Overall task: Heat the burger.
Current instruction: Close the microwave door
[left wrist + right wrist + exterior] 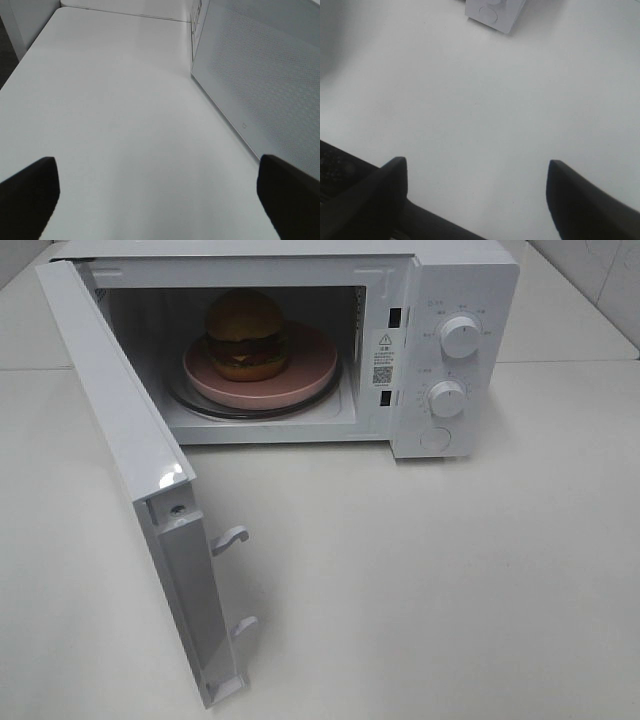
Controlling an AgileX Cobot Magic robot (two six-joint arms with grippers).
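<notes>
The burger is sitting upright inside the microwave, resting on a pink plate that is lying on the glass turntable. Its domed top bun is showing a glossy golden-brown surface. Beneath it a dark patty, a thin yellow edge of cheese and the bottom bun are stacking up level (the red and green layers are too dim in the cavity to tell clearly). It is standing whole, a little left of the plate's middle and toward the back wall, touching only the plate. The door is hanging wide open in front of it.
</notes>
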